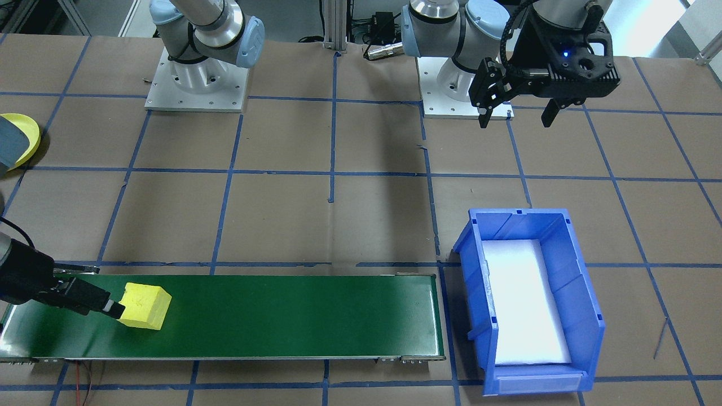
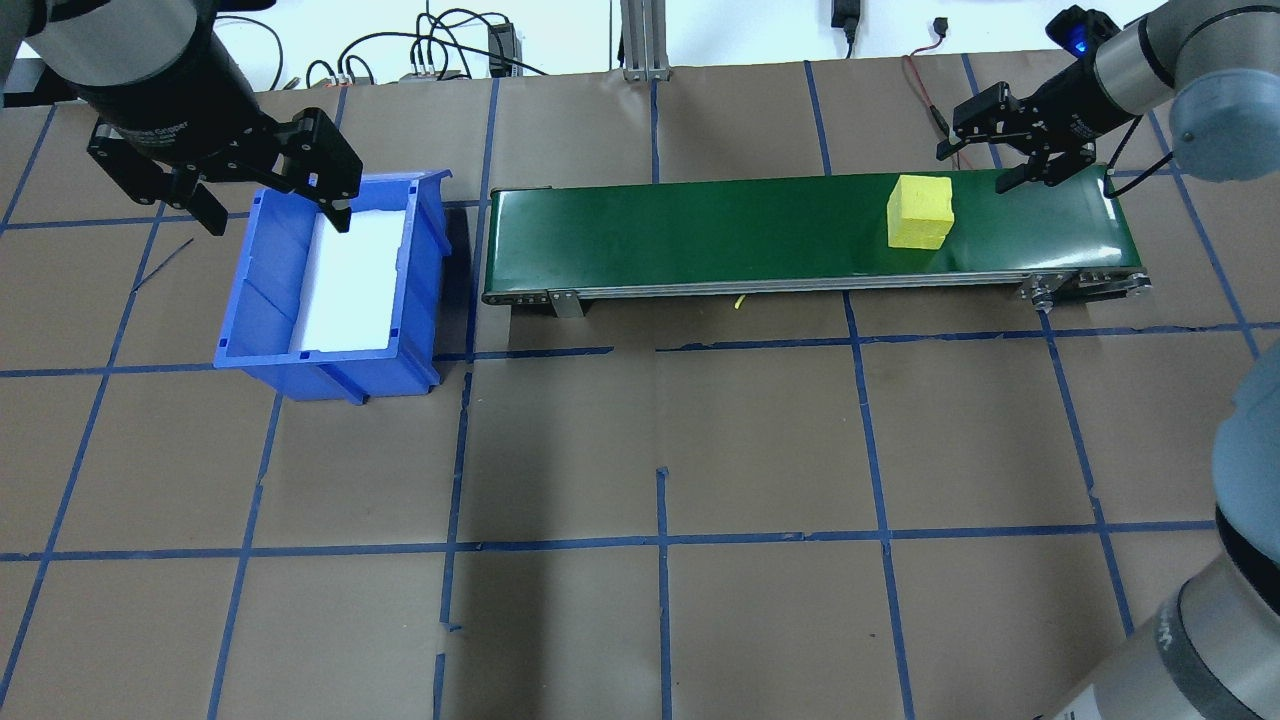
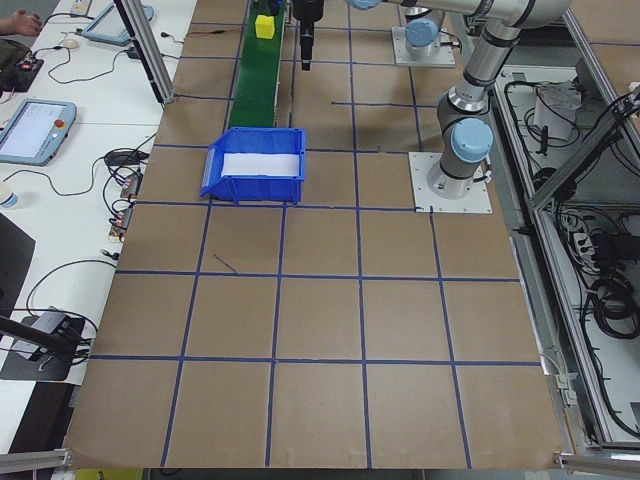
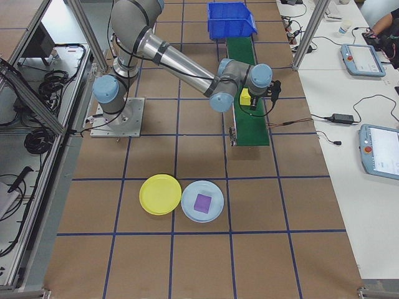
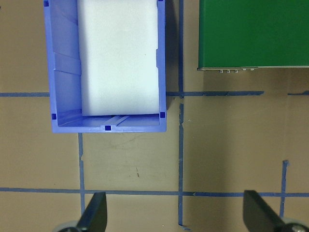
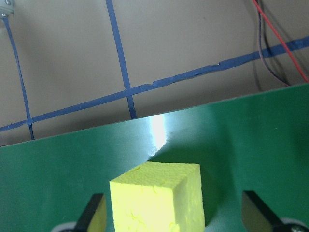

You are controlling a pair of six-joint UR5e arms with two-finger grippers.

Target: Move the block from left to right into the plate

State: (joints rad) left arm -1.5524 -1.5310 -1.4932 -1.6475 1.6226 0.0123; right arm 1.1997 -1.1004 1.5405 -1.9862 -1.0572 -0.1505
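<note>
One yellow block [image 2: 921, 211] sits just beyond the right gripper's [image 2: 1008, 140] spread jaws

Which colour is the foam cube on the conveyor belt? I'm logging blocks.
Yellow foam cube, clearest in the overhead exterior view.

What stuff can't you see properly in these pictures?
- Yellow-green plate: in the front-facing view the picture's left edge and a grey arm part cover most of it.
- Right gripper: in the front-facing view one fingertip sits by the yellow block, the other is hidden.
- Purple square on the pale blue plate: too small in the right view to identify.
- Blue bin: only a white pad shows inside.
</note>
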